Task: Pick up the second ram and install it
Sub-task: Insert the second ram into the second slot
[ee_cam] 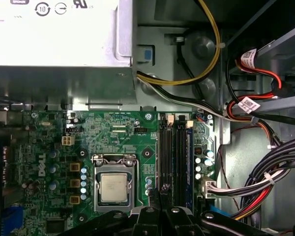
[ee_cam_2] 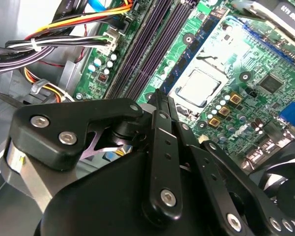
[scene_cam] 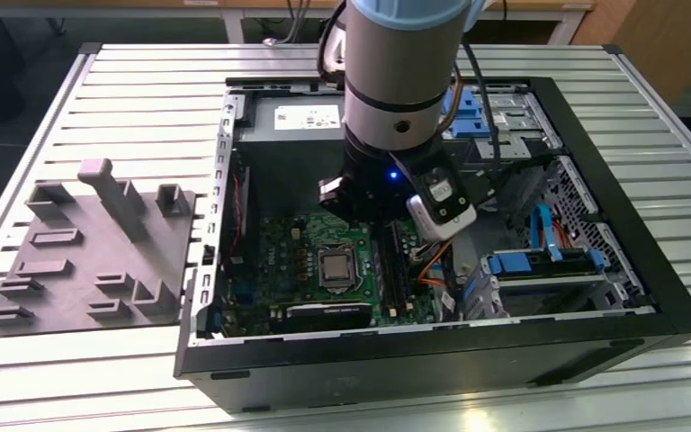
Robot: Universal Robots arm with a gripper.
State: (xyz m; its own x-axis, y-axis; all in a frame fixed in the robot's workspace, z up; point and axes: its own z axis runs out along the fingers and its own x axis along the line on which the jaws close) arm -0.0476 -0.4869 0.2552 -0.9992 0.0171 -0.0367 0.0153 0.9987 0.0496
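Note:
My gripper (ee_cam_2: pixel 159 98) hangs inside the open computer case (scene_cam: pixel 442 335), just above the green motherboard (ee_cam: pixel 49 147). Its two black fingers are shut on a memory stick, and I see it held between them. In the first wrist view the gripper (ee_cam: pixel 163 189) points at the near end of the long dark memory slots (ee_cam: pixel 172 150). The same slots (ee_cam_2: pixel 152 44) run away from the fingertips in the second wrist view. The stick in my fingers is the second ram; whether another stick sits in those slots I cannot tell.
The processor socket (ee_cam: pixel 114 188) lies beside the slots. Bundled cables (ee_cam: pixel 270 182) and a metal wall crowd the other side. The silver power supply (ee_cam: pixel 54 34) lies beyond the board. A grey holder tray (scene_cam: pixel 82 261) lies on the slatted table at the exterior view's left.

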